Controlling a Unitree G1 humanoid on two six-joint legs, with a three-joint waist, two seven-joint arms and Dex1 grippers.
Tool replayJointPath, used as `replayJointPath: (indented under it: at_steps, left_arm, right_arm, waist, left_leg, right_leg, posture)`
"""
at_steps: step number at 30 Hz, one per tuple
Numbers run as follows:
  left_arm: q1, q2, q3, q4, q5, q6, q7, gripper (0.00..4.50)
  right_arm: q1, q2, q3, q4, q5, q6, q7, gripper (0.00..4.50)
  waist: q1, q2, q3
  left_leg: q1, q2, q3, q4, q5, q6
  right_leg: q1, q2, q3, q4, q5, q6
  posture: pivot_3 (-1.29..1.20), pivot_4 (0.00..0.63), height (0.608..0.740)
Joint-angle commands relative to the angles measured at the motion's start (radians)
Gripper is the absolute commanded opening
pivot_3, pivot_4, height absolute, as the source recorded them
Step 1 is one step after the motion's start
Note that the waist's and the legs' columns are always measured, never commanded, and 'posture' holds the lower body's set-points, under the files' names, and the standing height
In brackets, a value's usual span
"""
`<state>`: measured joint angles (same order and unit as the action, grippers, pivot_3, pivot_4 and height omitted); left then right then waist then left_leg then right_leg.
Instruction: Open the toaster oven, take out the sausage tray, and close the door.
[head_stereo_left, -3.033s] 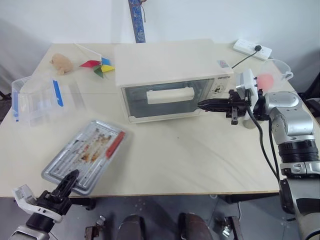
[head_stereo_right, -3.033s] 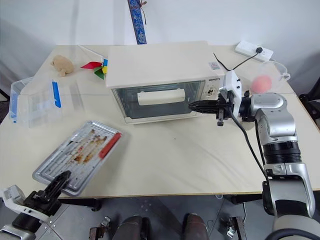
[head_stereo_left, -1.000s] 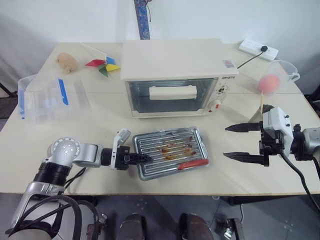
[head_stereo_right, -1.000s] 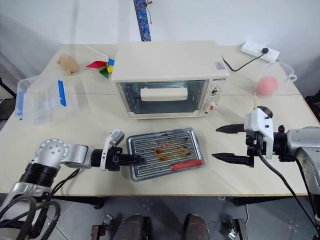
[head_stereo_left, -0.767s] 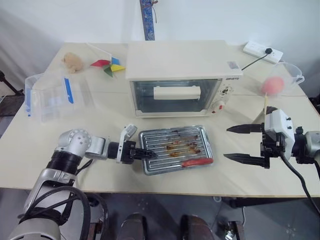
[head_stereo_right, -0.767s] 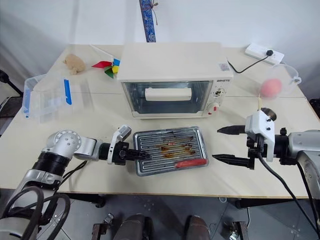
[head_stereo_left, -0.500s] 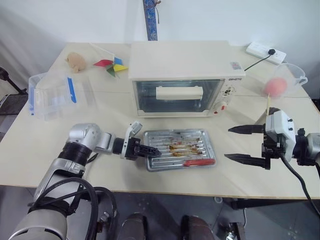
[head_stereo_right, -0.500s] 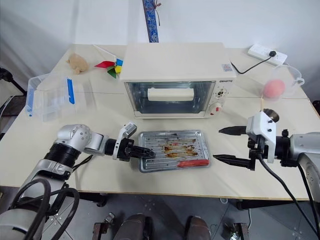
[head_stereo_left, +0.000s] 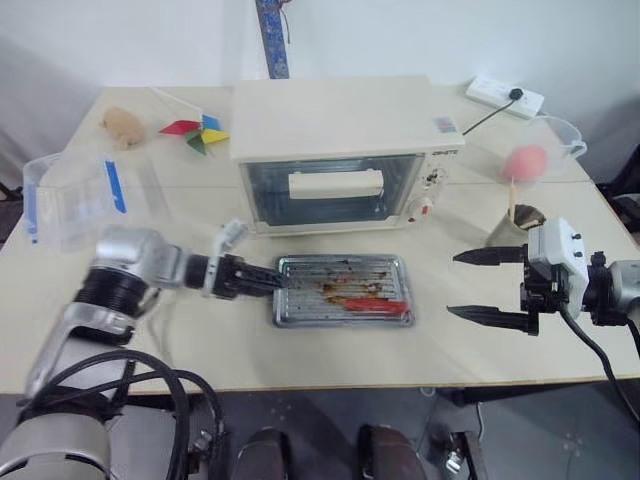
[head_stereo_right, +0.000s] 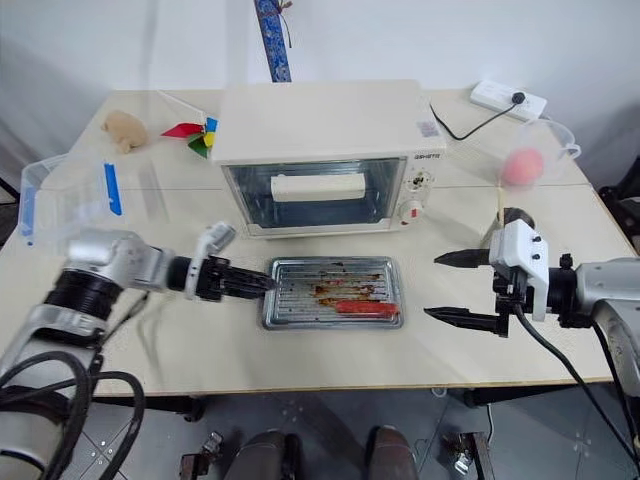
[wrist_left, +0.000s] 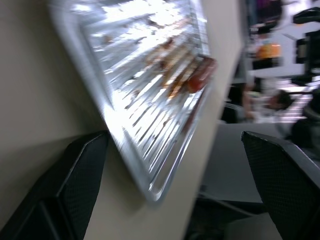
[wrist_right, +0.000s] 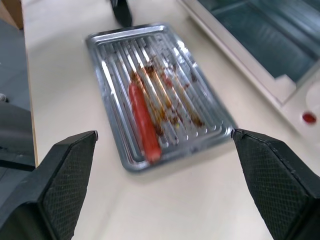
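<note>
- Silver ribbed metal sausage tray, with one red sausage and brown grease marks, lay flat on the pale table, just before the closed cream-framed glass door of the cream-white toaster oven.
- Left gripper sat at the tray's left short rim, black fingers spread wide in its wrist view, the rim between them, ungripped.
- Right gripper hovered well right of the tray, fingers wide apart, empty.

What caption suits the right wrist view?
Open right gripper faces shallow silver ribbed tray holding long red sausage on the table.
</note>
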<state>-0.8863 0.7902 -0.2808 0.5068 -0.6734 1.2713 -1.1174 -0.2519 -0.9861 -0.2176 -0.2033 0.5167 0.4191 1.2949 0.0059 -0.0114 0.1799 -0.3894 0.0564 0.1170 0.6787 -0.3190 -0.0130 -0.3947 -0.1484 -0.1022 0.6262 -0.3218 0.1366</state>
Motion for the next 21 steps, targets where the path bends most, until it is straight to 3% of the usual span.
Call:
replayJointPath:
  at_steps: [1, 6, 10, 13, 17, 21]
  left_arm:
    - [0.135, 0.033, 0.169, -0.121, 0.027, -0.379, -0.116, 4.49]
    - [0.291, 0.022, 0.295, -0.166, 0.13, -0.837, -0.166, 4.49]
    - [0.398, 0.016, 0.365, -0.185, 0.165, -1.058, -0.214, 4.49]
    - [0.461, 0.029, 0.415, -0.18, 0.136, -1.062, -0.252, 4.49]
    - [0.558, 0.053, 0.451, -0.157, 0.205, -1.175, -0.238, 4.49]
    - [0.65, 0.05, 0.519, -0.238, 0.189, -1.131, -0.15, 4.49]
  right_arm:
    - [-0.051, 0.005, 0.053, 0.062, -0.04, -0.07, 0.028, 4.5]
    - [-0.07, 0.033, 0.104, 0.15, -0.097, -0.152, 0.026, 4.5]
    - [-0.04, 0.029, 0.105, 0.202, -0.139, -0.203, 0.01, 4.5]
    - [0.007, 0.017, 0.088, 0.233, -0.178, -0.273, 0.001, 4.5]
    - [0.051, 0.025, 0.058, 0.253, -0.183, -0.295, -0.034, 4.5]
    - [0.123, 0.059, -0.01, 0.213, -0.183, -0.291, -0.141, 4.5]
  waist:
    - [-0.004, 0.0, 0.0]
    - [-0.001, -0.006, 0.003]
    - [0.0, -0.006, 0.003]
    - [0.001, -0.005, 0.003]
    - [-0.006, -0.005, 0.003]
    - [-0.007, -0.005, 0.003]
  left_leg:
    - [-0.001, 0.0, 0.0, 0.0, 0.0, 0.0]
    - [-0.002, 0.001, 0.001, 0.002, -0.001, 0.0]
    - [-0.003, 0.001, 0.001, 0.003, -0.001, 0.001]
    - [-0.002, 0.001, 0.002, 0.003, -0.002, 0.001]
    - [-0.002, 0.002, 0.002, 0.003, -0.002, 0.001]
    - [-0.001, 0.003, 0.003, 0.002, -0.002, 0.001]
  right_leg:
    - [0.0, 0.0, 0.0, -0.001, 0.0, 0.0]
    - [-0.002, 0.0, -0.002, 0.0, 0.0, 0.0]
    - [-0.001, -0.001, -0.002, -0.001, 0.0, 0.0]
    - [-0.001, -0.001, -0.002, 0.0, 0.0, 0.0]
    - [-0.001, -0.001, -0.002, 0.0, 0.0, 0.0]
    - [-0.001, -0.001, -0.002, 0.0, 0.0, 0.0]
  posture:
    - [0.0, 0.15, 0.74]
    - [0.0, 0.15, 0.74]
    - [0.0, 0.15, 0.74]
    - [0.0, 0.15, 0.74]
    - [0.0, 0.15, 0.74]
    - [0.0, 0.15, 0.74]
